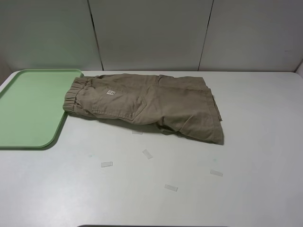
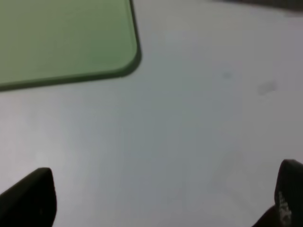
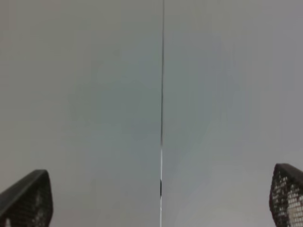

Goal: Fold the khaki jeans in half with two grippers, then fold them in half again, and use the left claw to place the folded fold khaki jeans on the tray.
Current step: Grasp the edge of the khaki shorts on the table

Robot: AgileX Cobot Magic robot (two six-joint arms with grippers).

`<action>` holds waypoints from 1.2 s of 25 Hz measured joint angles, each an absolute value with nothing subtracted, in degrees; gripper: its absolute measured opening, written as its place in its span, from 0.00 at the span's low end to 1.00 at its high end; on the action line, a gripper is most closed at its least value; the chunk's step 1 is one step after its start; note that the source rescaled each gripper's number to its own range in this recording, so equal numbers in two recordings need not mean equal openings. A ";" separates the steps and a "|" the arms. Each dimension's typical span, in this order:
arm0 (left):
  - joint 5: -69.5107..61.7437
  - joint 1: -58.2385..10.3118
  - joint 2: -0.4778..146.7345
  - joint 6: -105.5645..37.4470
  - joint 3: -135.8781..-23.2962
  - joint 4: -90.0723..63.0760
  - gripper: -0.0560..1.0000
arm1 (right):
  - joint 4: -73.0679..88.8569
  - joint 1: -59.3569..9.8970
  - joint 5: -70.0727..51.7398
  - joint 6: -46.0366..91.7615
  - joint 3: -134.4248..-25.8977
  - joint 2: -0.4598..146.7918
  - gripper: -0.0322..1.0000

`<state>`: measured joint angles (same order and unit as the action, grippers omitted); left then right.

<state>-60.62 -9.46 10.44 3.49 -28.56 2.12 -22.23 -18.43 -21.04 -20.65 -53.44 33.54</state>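
Khaki jeans point(image 1: 147, 106): soft, limp cotton, judged light; the layers are likely to sag and slide when lifted. They are laid flat on the counter point(image 1: 255, 189), clear of both pairs of jaws and absent from the right wrist view. A hold is best taken at the gathered waistband point(image 1: 72, 98) and the hem point(image 1: 215, 120), where the cloth is thick. The waistband lies against the tray point(image 2: 61, 42) rim, and a tray corner is seen ahead of the left jaws. Both pairs of jaws are spread wide, with nothing held.
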 joint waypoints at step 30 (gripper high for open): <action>-60.66 -9.46 -0.22 3.32 -28.56 1.94 0.92 | -17.87 -18.43 -10.60 -20.65 -44.23 62.19 1.00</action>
<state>-60.66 -9.46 -0.22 3.32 -28.56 1.94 -17.87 -18.43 -10.60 -20.65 -44.23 62.19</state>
